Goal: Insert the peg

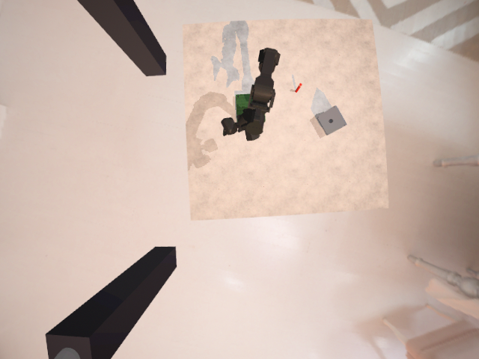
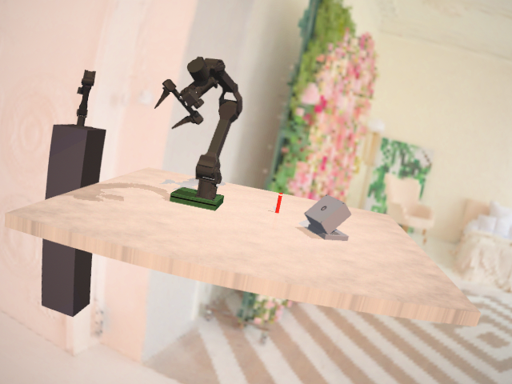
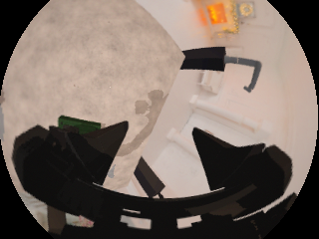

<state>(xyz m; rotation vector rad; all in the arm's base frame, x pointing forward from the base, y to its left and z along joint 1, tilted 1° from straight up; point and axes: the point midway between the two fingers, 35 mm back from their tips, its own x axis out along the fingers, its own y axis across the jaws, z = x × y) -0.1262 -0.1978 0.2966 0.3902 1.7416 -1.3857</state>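
Observation:
A thin red peg [image 1: 298,87] [image 2: 278,203] stands upright on the table [image 1: 286,185] [image 2: 231,248], between the arm's base and the panel. The grey sloped panel [image 1: 337,114] [image 2: 320,218] has one small dark hole [image 1: 331,120] [image 2: 323,208] in its tilted face. Whether the peg has flat sides is too small to tell. My gripper [image 2: 164,118] [image 3: 161,127] is open and empty. It is high above the table on the side of the base away from the peg, fingers pointing down and away. Peg and panel are out of the wrist view.
The arm rises from a green base [image 1: 242,102] [image 2: 194,201] [image 3: 80,124]. The panel stands on a small grey foot [image 2: 337,237]. Dark pillars [image 1: 127,38] [image 1: 111,297] [image 2: 66,165] [image 3: 204,59] stand beyond the table edge. One carries a small dark arm [image 2: 83,97].

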